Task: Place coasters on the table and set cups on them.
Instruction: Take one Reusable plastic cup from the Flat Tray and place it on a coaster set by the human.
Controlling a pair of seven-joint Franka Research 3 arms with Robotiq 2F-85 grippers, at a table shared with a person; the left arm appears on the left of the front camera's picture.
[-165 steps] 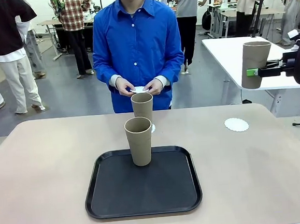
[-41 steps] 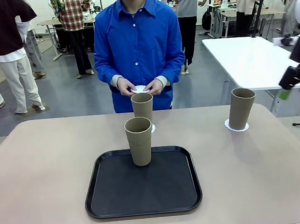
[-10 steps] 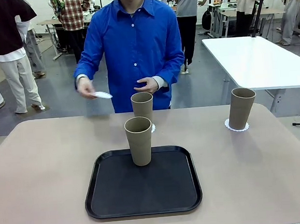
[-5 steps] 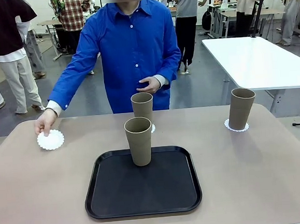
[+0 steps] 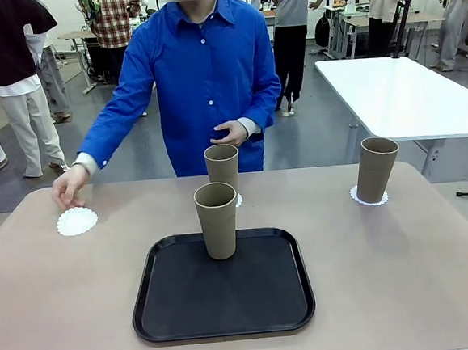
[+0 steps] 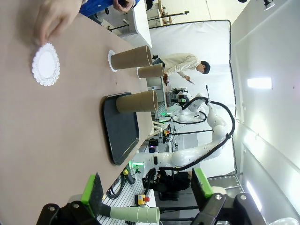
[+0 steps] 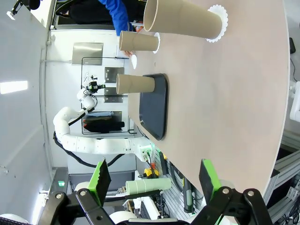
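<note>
Three tan cups stand in the front view: one (image 5: 217, 221) on the black tray (image 5: 224, 305), one (image 5: 222, 169) behind it on a white coaster (image 5: 238, 200), and one (image 5: 377, 169) at the far right on a coaster (image 5: 369, 199). A third coaster (image 5: 77, 221) lies bare on the table (image 5: 404, 275) at the far left, with the person's hand (image 5: 71, 188) at its far edge. My left gripper (image 6: 147, 187) is open and holds nothing, well back from that coaster (image 6: 46, 64). My right gripper (image 7: 154, 177) is open too, apart from the right cup (image 7: 180, 18).
A person in a blue shirt stands at the table's far side, the other hand held at the waist. A white table (image 5: 398, 97) stands behind on the right. Other people move about in the background.
The person's hand swung out to the table's left and laid a white coaster down there. My right gripper set the far-right cup down on its coaster. The other cups and tray have not moved.
</note>
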